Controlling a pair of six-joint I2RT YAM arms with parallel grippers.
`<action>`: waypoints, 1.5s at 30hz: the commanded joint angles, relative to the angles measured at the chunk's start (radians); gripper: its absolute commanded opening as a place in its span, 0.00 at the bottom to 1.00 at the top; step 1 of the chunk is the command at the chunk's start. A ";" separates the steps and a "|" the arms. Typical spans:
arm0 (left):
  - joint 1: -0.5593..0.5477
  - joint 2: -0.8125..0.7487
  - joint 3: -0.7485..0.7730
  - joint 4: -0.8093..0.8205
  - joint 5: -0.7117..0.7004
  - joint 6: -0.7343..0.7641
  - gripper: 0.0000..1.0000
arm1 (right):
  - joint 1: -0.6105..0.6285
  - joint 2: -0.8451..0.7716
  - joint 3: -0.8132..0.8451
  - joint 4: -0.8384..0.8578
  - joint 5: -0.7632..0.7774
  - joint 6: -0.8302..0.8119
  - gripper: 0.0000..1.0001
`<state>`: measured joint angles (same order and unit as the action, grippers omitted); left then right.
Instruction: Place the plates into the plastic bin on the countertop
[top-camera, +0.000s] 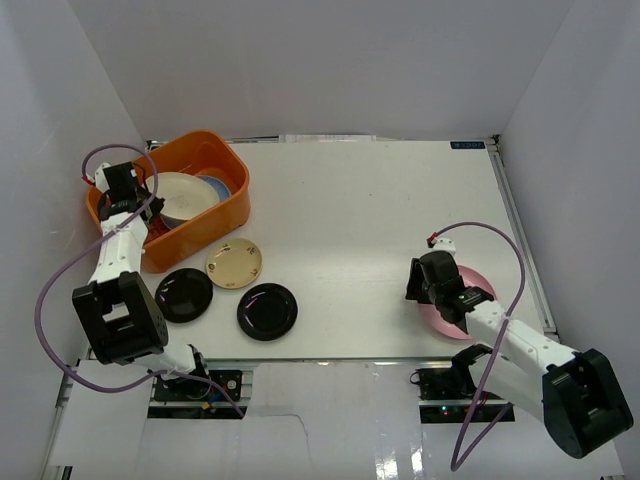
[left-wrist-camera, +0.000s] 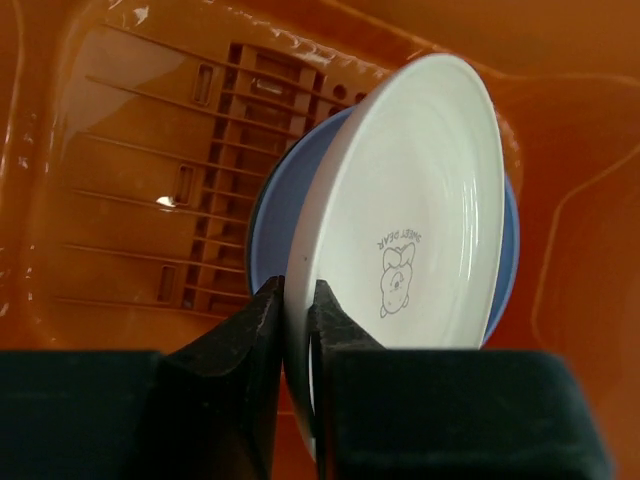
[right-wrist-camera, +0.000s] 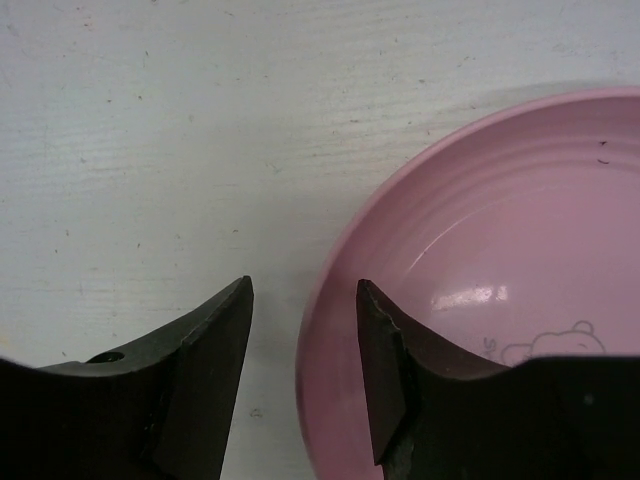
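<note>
My left gripper (left-wrist-camera: 298, 300) is shut on the rim of a cream plate (left-wrist-camera: 410, 200) and holds it tilted inside the orange plastic bin (top-camera: 225, 215), over a light blue plate (left-wrist-camera: 275, 210). The gripper (top-camera: 118, 185) is at the bin's left end. My right gripper (right-wrist-camera: 305, 300) is open and straddles the left rim of the pink plate (right-wrist-camera: 490, 270), one finger over the plate, one over the countertop (top-camera: 360, 220). The pink plate (top-camera: 478, 285) lies at the right. A tan plate (top-camera: 234, 263) and two black plates (top-camera: 184, 294) (top-camera: 267, 311) lie in front of the bin.
White walls (top-camera: 320, 60) close the countertop on three sides. The bin's slotted bottom (left-wrist-camera: 160, 190) shows to the left of the held plate. Purple cables (top-camera: 60, 290) loop off both arms.
</note>
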<state>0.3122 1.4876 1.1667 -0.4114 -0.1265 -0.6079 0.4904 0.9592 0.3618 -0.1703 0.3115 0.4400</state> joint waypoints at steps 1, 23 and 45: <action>0.004 -0.027 -0.012 0.042 -0.015 0.000 0.29 | -0.004 0.030 -0.001 0.084 -0.014 0.006 0.51; -0.246 -0.538 -0.162 0.076 0.180 0.053 0.98 | 0.267 0.602 0.422 0.331 -0.302 -0.106 0.25; -1.107 0.130 -0.164 0.276 -0.053 -0.133 0.79 | 0.063 -0.261 0.069 0.045 -0.264 -0.021 0.23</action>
<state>-0.7937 1.5688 0.9360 -0.2111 -0.1173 -0.7345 0.5533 0.7685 0.4660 -0.0635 0.0807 0.3870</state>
